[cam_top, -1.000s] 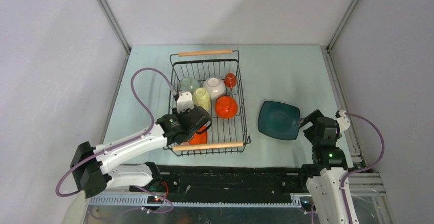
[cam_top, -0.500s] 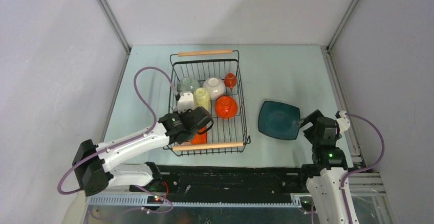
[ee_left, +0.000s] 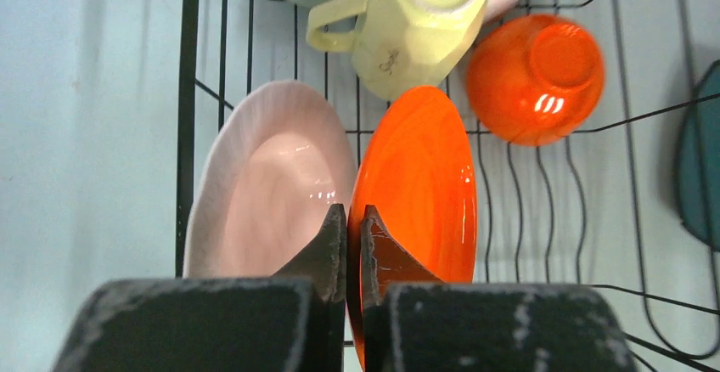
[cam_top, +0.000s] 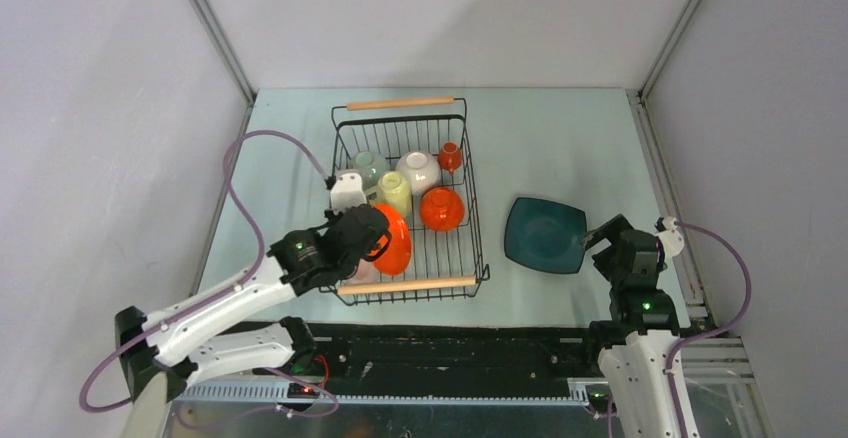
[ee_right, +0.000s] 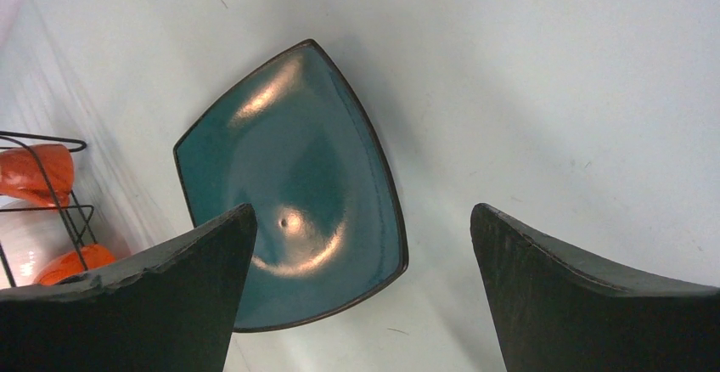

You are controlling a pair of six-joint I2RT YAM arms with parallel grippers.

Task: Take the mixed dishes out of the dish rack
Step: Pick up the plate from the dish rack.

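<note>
Inside the rack, near-left corner, the left gripper clamps the orange plate, on edge, by its near rim. Right gripper gapes, well apart.

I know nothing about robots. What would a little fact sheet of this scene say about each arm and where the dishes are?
Left gripper: shut on rim of glossy orange plate
Right gripper: open, near dark teal square plate
Teal plate: flat on table, outside black wire dish rack
In rack: pale pink dish, pale yellow mug, orange bowl, white bowl
</note>
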